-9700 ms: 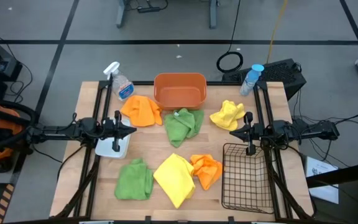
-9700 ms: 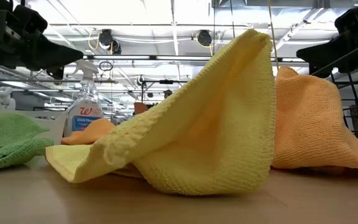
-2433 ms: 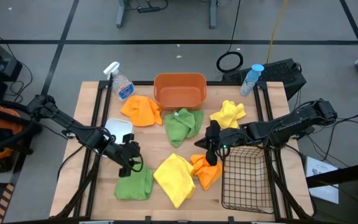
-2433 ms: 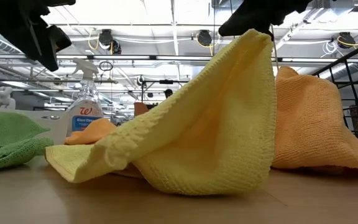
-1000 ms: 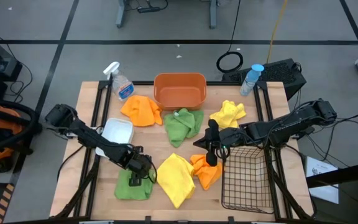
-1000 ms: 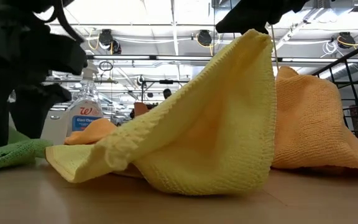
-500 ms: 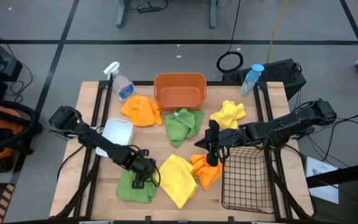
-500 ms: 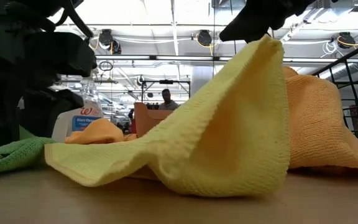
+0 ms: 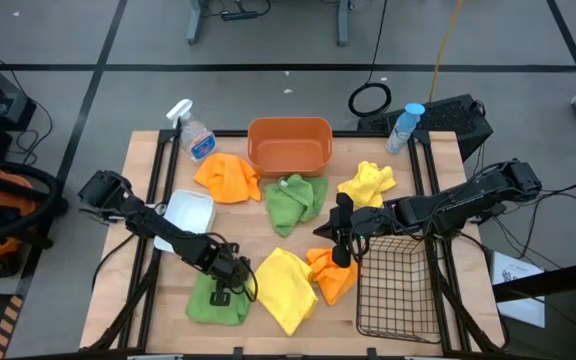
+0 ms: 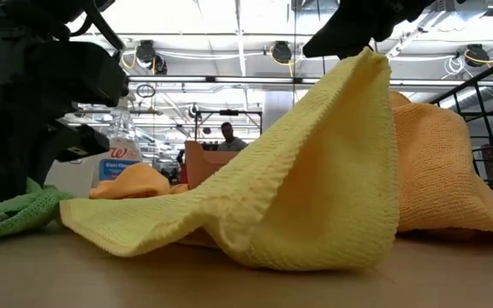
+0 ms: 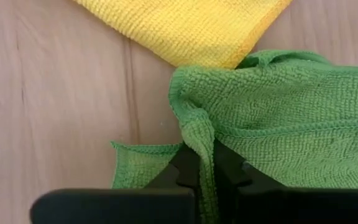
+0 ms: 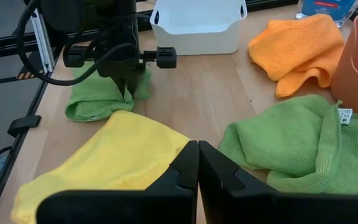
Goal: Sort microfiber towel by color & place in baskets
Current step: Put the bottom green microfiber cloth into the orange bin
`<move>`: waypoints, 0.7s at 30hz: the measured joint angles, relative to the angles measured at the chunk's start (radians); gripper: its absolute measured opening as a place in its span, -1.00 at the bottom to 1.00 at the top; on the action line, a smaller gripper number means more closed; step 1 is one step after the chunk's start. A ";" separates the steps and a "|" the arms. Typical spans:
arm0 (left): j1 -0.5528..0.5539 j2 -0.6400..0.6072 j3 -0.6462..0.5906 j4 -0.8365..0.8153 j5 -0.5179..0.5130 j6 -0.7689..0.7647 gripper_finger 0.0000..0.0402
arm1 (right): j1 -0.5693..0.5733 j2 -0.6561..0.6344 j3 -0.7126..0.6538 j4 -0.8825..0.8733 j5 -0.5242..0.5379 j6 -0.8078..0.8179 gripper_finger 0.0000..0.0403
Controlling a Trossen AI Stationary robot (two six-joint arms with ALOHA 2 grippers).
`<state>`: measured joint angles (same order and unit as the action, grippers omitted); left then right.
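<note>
My left gripper [image 9: 224,289] points steeply down at the near-left green towel [image 9: 213,303] and is shut on it. My right gripper [image 9: 340,256] is shut on nothing [image 12: 197,163] and hovers above the yellow towel [image 9: 284,287] and the near orange towel [image 9: 334,274]. A second green towel [image 9: 296,200], an orange towel [image 9: 228,178] and a yellow towel [image 9: 366,184] lie crumpled farther back. The orange tub [image 9: 289,146] stands at the far edge, the white bin [image 9: 188,212] at the left, the black wire basket [image 9: 396,285] at the near right. My left gripper pinches a raised fold of the green towel [image 11: 202,146] between its two fingers [image 11: 187,173], coming from above and pointing steeply down. The fold stands up as a ridge between the fingers. The rest of the towel [image 11: 291,118] lies slack on the table.
A clear spray bottle [image 9: 190,130] stands at the far left corner and a blue one [image 9: 405,127] at the far right. The yellow towel's corner [image 11: 229,53] lies just beside the held green towel. A person shows far off in the room [image 10: 226,133].
My left gripper has come far down onto the near-left green towel and has shut on a fold of it. In the low view the yellow towel has been nudged toward the right and lies flatter at its left end.
</note>
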<state>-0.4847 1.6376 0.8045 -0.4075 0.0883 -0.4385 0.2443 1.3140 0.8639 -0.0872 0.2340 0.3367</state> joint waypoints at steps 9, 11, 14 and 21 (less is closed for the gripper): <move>-0.001 -0.153 0.022 -0.064 -0.041 0.001 -0.95 | 0.016 0.000 0.000 0.006 0.000 0.025 -1.00; -0.001 -0.204 0.022 -0.066 -0.078 0.003 -0.95 | 0.020 0.000 0.000 0.010 0.001 0.034 -1.00; -0.001 -0.281 0.022 -0.065 -0.137 0.007 -0.95 | 0.027 0.000 0.000 0.010 0.003 0.050 -1.00; 0.000 -0.457 0.023 -0.058 -0.419 0.006 -0.95 | 0.039 0.000 0.000 0.072 0.009 0.070 -1.00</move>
<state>-0.4847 1.1810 0.8280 -0.4653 -0.3310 -0.4326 0.2831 1.3136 0.8639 -0.0156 0.2429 0.4067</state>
